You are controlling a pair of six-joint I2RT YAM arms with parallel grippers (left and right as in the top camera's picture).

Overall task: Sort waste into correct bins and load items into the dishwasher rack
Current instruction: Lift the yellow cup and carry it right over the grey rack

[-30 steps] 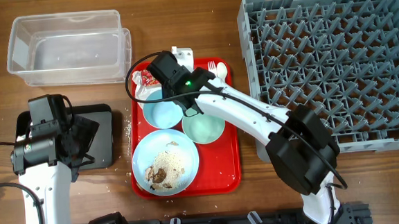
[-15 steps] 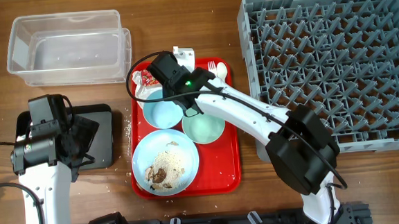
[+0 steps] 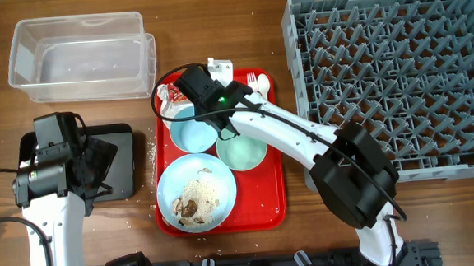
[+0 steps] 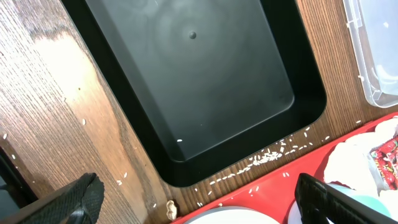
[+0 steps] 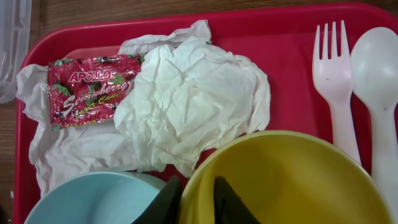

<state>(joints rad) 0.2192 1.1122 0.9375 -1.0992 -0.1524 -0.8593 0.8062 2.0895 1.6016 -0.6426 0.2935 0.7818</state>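
Nearest you on the left, your left gripper (image 4: pixel 199 196) hangs over the black tray (image 4: pixel 186 81) with its fingers spread wide and nothing in them. On the near end of the red serving tray (image 3: pixel 266 209) sits the light blue plate (image 3: pixel 196 193), carrying rice and brown bits. Keep it level when you get to it, or the crumbs will slide.

Farther back, your right gripper (image 5: pixel 194 186) has its fingers drawn narrow across the rim of the small yellow cup (image 5: pixel 286 186), one inside the wall and one outside. That cup looks light, rigid and smooth, so a rim pinch should carry it. Squeeze firmly, since glossy plastic can swivel or slip between the pads.

Just beyond the cup lies the crumpled napkin (image 5: pixel 193 99), soft and nearly weightless, with the red-and-white wrapper (image 5: pixel 90 87) on its left. The white fork (image 5: pixel 333 81) and spoon (image 5: pixel 379 68) lie to its right, thin and flat, best taken across the handle.

Farthest away are the clear tub (image 3: pixel 80 56) on the left and the dishwasher rack (image 3: pixel 398 74) on the right.
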